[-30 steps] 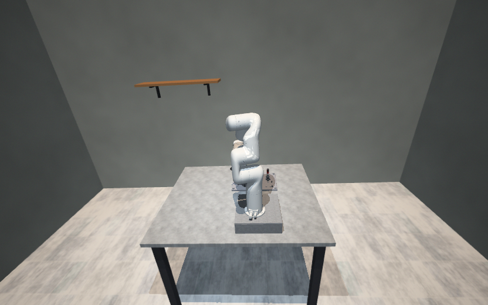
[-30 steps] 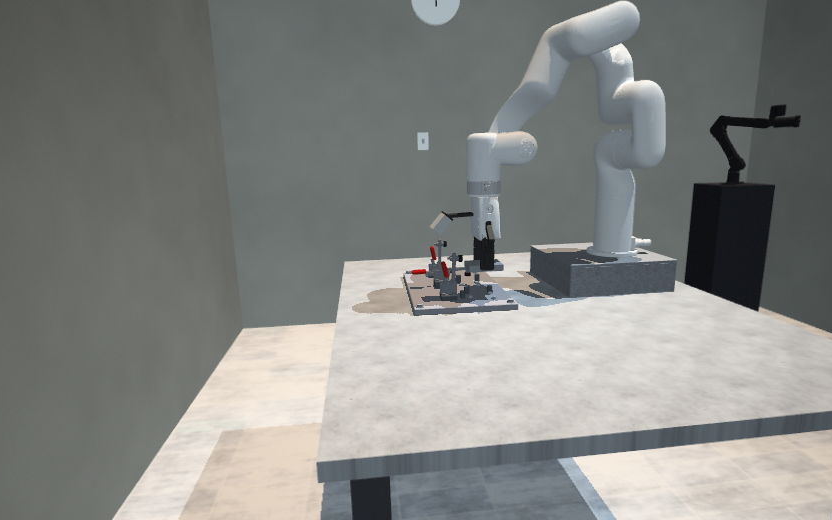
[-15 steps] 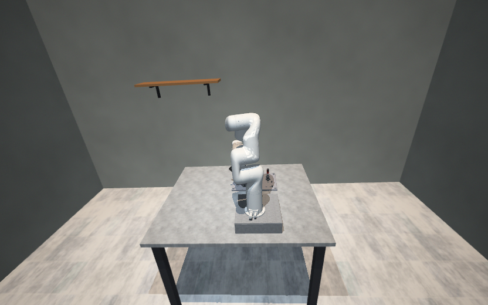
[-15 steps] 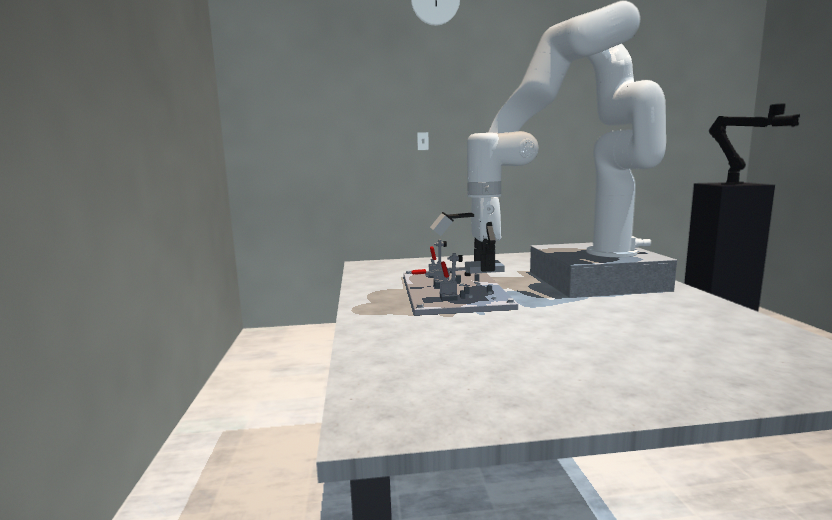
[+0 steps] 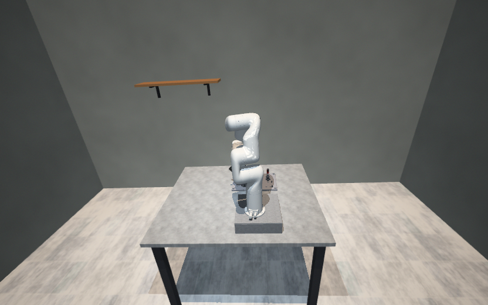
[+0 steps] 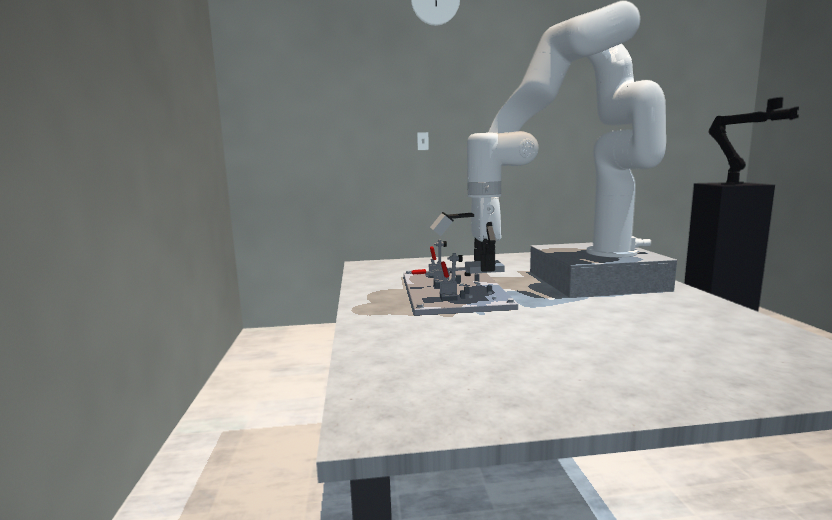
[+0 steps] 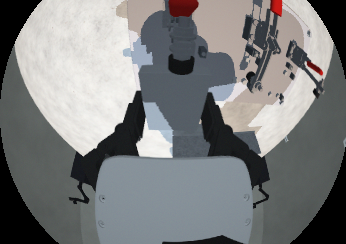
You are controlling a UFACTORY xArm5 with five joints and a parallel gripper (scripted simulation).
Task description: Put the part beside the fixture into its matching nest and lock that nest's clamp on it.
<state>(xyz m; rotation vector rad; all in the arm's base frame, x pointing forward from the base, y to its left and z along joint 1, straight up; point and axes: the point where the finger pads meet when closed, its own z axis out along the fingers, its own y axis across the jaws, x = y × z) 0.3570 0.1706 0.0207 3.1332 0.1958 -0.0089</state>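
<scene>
My gripper (image 6: 485,265) (image 7: 173,100) is shut on the grey, flat block-shaped part (image 6: 500,266) (image 7: 172,81). The part is low at the fixture's far side in the exterior view; whether it touches pads or blocks cannot be told. The fixture plate (image 6: 464,311) carries three red-handled clamps. In the wrist view the nearest clamp (image 7: 182,34) is straight ahead, its black tip (image 7: 181,64) at the part's edge. The middle clamp (image 7: 265,39) and far clamp (image 7: 305,61) are to the right. In the exterior view two bars stand raised; one handle (image 6: 418,271) lies level. The nest under the part is hidden.
The robot's grey base block (image 5: 258,227) (image 6: 620,278) stands to the right of the gripper on the table (image 5: 200,212) (image 6: 568,362) in the exterior view. The arm (image 5: 253,151) hides the gripper and much of the fixture in the top view. Raised clamp tips (image 6: 442,243) (image 6: 456,258) stand close to the fingers' level.
</scene>
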